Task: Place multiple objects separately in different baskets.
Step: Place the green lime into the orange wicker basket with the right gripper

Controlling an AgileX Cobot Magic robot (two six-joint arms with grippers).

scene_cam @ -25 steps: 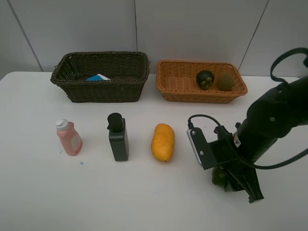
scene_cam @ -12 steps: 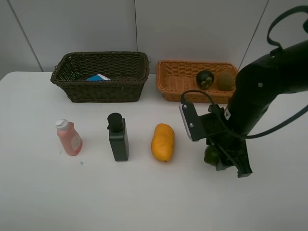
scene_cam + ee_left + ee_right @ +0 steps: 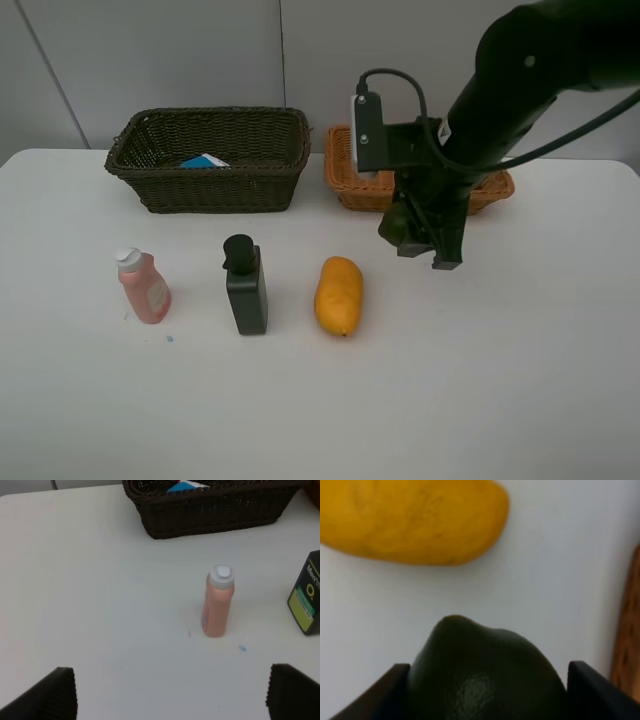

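A white desk (image 3: 540, 400) carries a dark brown basket (image 3: 215, 185) and a light orange basket (image 3: 345, 190) side by side at the rear, with the right arm (image 3: 520, 80) reaching down just in front of the orange one. In the front row are a yellow mango (image 3: 338, 295), a black pump bottle (image 3: 246, 290) and a pink bottle (image 3: 145, 288); the pink bottle stands upright, well ahead of the left jaws, which gape wide around nothing. The right jaws grip a green lime (image 3: 485, 672), which fills the gap between them above the desk, between mango and orange basket.
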